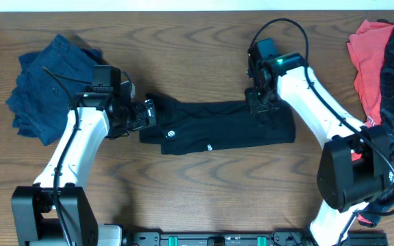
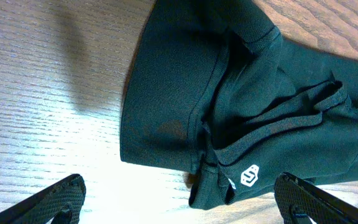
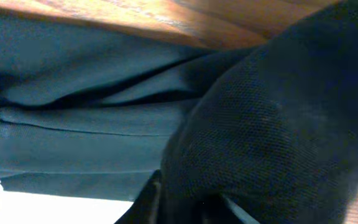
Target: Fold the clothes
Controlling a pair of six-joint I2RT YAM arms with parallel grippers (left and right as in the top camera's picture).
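Plain black short-sleeved fabric shirt lies as a narrow band on the wooden table; the left gripper hangs wide open and empty at its left end, the right gripper at the opposite end holds cloth; ideally catch both layers squarely.

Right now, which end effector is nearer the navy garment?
Left. The left end effector is at the end of the black shirt facing the navy garment; the right end effector is at its opposite end.
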